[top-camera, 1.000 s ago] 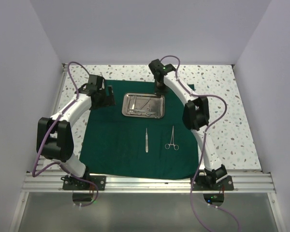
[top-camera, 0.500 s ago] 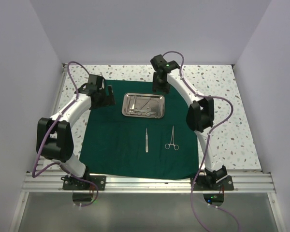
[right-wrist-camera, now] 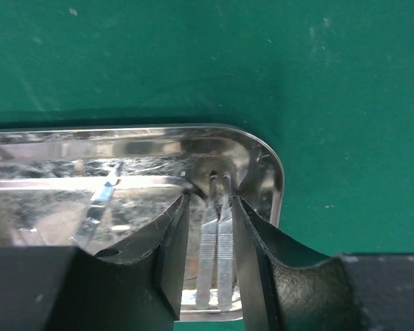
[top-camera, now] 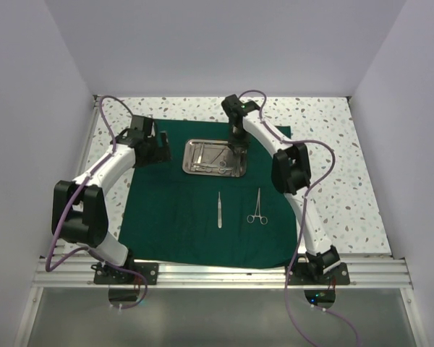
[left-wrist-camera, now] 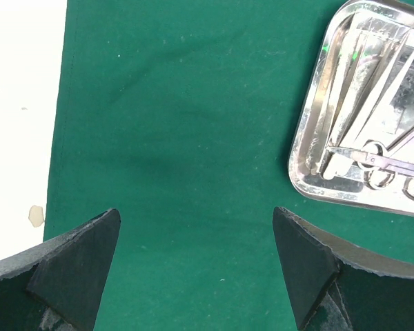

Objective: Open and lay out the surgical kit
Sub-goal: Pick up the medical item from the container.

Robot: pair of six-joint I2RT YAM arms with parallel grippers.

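Note:
The dark green cloth [top-camera: 173,210] lies spread flat on the table. The steel tray [top-camera: 187,157] sits on its far middle and holds several instruments. Tweezers [top-camera: 219,210] and ring-handled forceps [top-camera: 257,206] lie side by side on the cloth nearer me. My right gripper [top-camera: 239,145] is down in the tray's far right corner. In the right wrist view its fingers [right-wrist-camera: 208,203] stand narrowly apart astride two slim scalpel handles [right-wrist-camera: 217,248], with a gap on the left side. My left gripper [top-camera: 153,147] hovers open and empty over bare cloth [left-wrist-camera: 179,138], left of the tray [left-wrist-camera: 310,138].
Ring-handled scissors [left-wrist-camera: 386,162] and more slim tools lie in the tray. A thin handle [right-wrist-camera: 100,196] lies left of my right fingers. Speckled white tabletop [top-camera: 333,188] surrounds the cloth. White walls close in the back and both sides.
My right gripper has come down into the tray's far right corner, over the scalpel handles. My left gripper has shifted only slightly.

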